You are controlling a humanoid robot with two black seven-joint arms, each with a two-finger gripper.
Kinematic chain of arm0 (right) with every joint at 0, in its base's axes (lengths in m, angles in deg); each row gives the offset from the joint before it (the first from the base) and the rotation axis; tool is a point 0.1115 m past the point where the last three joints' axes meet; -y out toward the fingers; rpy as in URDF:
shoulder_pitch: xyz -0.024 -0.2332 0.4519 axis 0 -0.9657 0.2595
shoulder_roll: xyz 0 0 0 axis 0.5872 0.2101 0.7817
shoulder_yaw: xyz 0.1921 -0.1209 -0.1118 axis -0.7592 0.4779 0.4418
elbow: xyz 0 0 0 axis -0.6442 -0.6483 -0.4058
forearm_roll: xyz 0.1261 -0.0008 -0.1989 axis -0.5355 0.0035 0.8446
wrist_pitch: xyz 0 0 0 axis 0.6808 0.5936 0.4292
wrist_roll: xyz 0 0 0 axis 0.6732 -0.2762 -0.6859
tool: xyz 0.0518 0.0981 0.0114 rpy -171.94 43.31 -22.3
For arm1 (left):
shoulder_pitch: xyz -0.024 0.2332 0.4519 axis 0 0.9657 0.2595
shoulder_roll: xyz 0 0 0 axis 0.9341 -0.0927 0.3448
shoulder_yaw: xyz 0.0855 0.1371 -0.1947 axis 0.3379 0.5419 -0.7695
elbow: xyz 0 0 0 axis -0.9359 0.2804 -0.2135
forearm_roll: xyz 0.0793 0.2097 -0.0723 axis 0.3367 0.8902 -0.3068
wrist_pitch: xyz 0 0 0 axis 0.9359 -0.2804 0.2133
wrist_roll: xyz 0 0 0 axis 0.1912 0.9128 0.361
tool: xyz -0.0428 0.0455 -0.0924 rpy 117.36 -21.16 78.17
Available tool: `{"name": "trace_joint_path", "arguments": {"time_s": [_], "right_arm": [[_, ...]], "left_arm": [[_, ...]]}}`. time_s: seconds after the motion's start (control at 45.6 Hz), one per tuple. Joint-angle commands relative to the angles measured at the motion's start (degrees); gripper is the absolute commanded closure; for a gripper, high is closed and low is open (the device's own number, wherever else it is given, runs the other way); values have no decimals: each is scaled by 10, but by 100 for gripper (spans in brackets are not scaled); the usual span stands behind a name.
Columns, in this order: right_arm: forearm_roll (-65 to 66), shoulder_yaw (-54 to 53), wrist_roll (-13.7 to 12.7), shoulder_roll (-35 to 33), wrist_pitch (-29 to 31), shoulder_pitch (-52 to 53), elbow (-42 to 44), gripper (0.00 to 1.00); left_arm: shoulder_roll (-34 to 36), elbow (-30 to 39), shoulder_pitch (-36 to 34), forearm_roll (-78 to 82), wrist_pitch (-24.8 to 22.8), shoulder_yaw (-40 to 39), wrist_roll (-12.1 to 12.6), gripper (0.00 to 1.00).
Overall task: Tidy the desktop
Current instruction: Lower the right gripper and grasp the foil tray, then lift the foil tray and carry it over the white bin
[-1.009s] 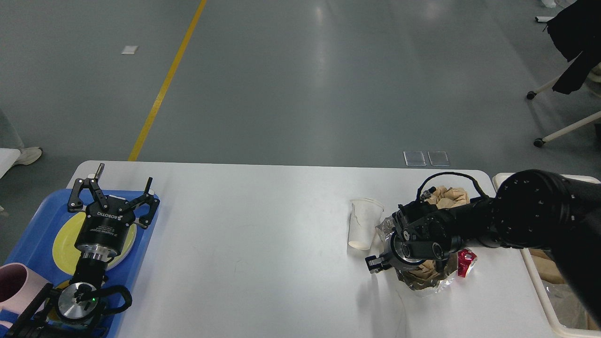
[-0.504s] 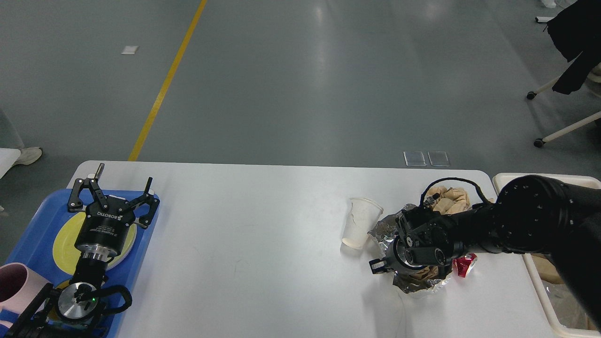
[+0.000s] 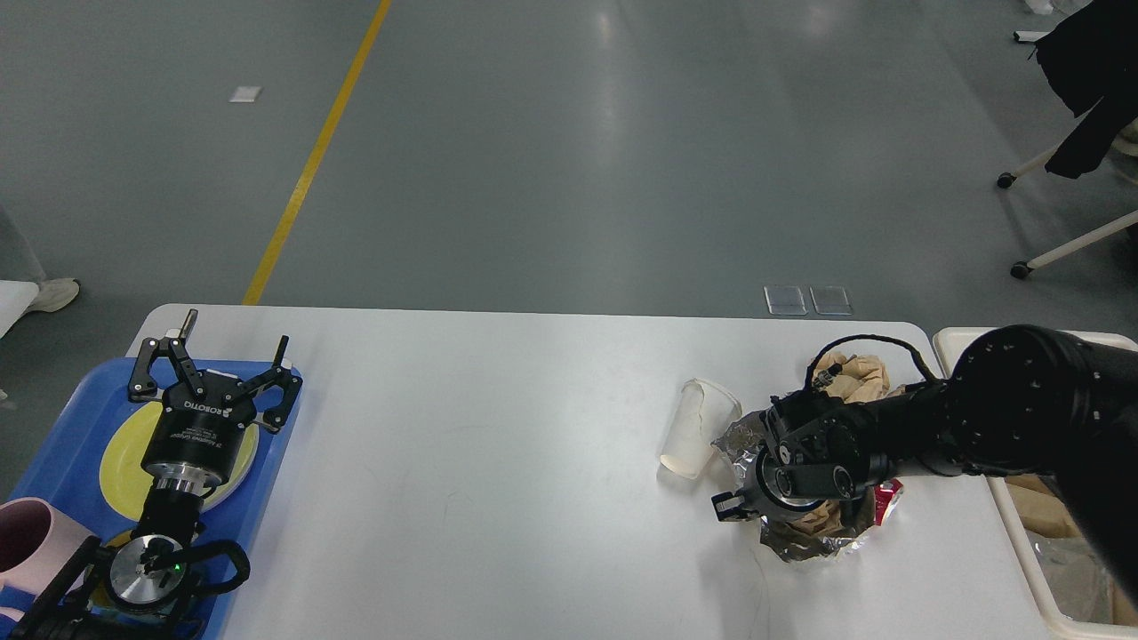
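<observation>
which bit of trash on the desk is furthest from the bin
The white paper cup. It lies tipped over, left of the foil wrapper, brown paper wad and red scrap, which all sit closer to the cream bin at the desk's right edge.

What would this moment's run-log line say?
left gripper: open, over tray | right gripper: on foil, grip unclear | cup: beside foil | desktop: untidy

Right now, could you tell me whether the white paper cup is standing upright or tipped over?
Tipped over. The white paper cup lies on its side on the desktop, its length stretched along the surface beside the crumpled foil.
</observation>
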Motion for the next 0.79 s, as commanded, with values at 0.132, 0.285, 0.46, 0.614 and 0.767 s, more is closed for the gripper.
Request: {"name": "trace_joint_path", "arguments": {"time_s": [0.132,0.285,0.46,0.614,0.767], "right_arm": [[-51,-1,-1,-32,0,58,-68,100],[-82,9,-1,-80,0,154,-166,100],[-116,56,0,-121,26,311,-288,100],[-160,127,5,-131,91,461,-361,100],[-183,153,10,-157,166,573,-402,100]], "left_arm": [[0,0,-1,0,0,0,0,3],[0,0,0,0,0,0,0,3],[0,0,-1,0,0,0,0,3],[0,0,-1,0,0,0,0,3],[0,-1,-1,0,1,0,0,3]]}}
